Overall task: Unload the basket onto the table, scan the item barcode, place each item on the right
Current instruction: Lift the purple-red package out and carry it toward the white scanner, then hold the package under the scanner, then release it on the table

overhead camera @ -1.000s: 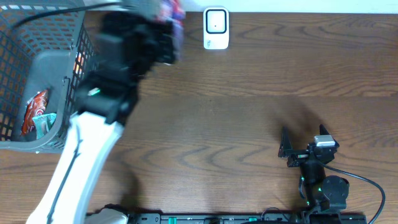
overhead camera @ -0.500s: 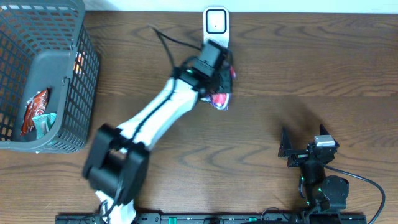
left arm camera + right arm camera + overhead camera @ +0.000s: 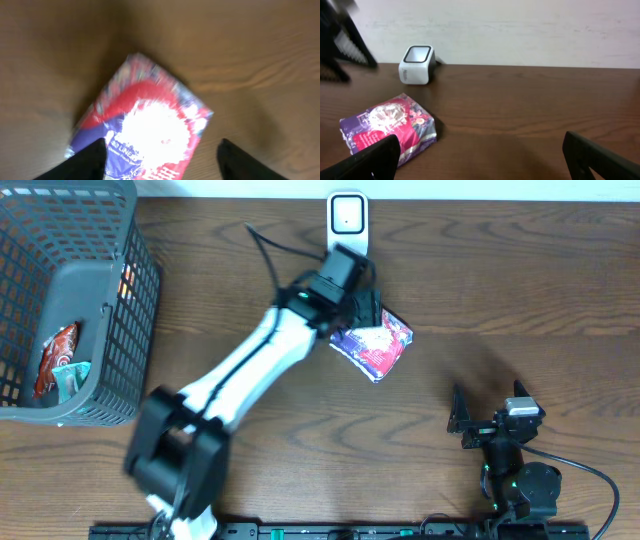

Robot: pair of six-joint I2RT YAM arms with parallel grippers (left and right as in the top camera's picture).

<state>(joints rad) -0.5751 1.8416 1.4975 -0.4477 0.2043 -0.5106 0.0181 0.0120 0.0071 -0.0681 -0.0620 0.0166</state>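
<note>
The item, a purple and red snack packet (image 3: 372, 345), lies flat on the wooden table in front of the white barcode scanner (image 3: 347, 225). My left gripper (image 3: 368, 308) hovers well above the packet's far-left end, open and holding nothing. In the left wrist view the packet (image 3: 145, 125) fills the middle, blurred and glaring, with the left gripper (image 3: 162, 165) straddling its lower end without touching it. My right gripper (image 3: 488, 402) rests open at the front right, well away. The right wrist view shows the packet (image 3: 390, 127) on the table, the scanner (image 3: 417, 64) behind it and the right gripper (image 3: 480, 165) with nothing between its fingers.
A grey wire basket (image 3: 140, 270) stands at the far left with a red packet (image 3: 55, 355) and other goods inside. A pale wall runs behind the table's back edge (image 3: 520, 30).
The left arm swung from over the basket to the scanner with the packet. Its jaws then opened and the packet dropped to the table, sliding right.
</note>
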